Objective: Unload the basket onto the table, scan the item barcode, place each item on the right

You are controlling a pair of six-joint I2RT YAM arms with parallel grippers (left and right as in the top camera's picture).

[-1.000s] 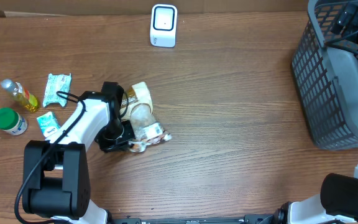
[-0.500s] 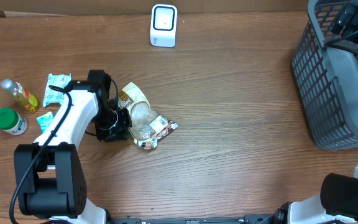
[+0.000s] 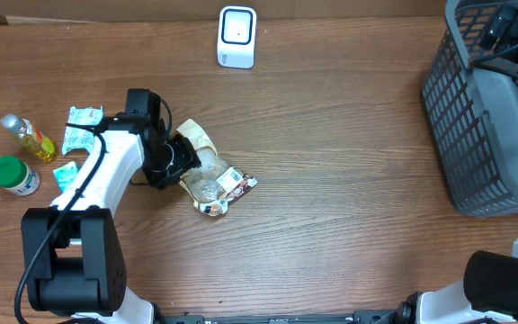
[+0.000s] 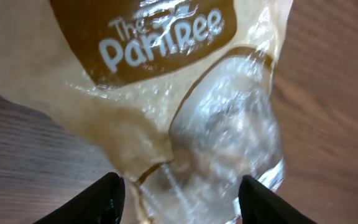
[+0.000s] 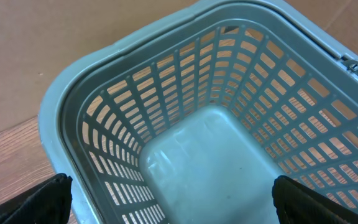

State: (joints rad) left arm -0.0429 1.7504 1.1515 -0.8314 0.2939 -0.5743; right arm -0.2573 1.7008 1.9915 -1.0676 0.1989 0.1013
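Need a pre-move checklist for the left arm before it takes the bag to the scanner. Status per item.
1. Left pincer open: ok, fingers wide apart.
2. Snack bag gripped: not ok, it lies loose on the table with the fingers on either side of its end.
3. Barcode located: ok, on the bag's white label.
4. Scanner upright and unobstructed: ok.
5. Path from bag to scanner: ok, only bare table between.
6. Right pincer out of the way: ok, open over the basket.
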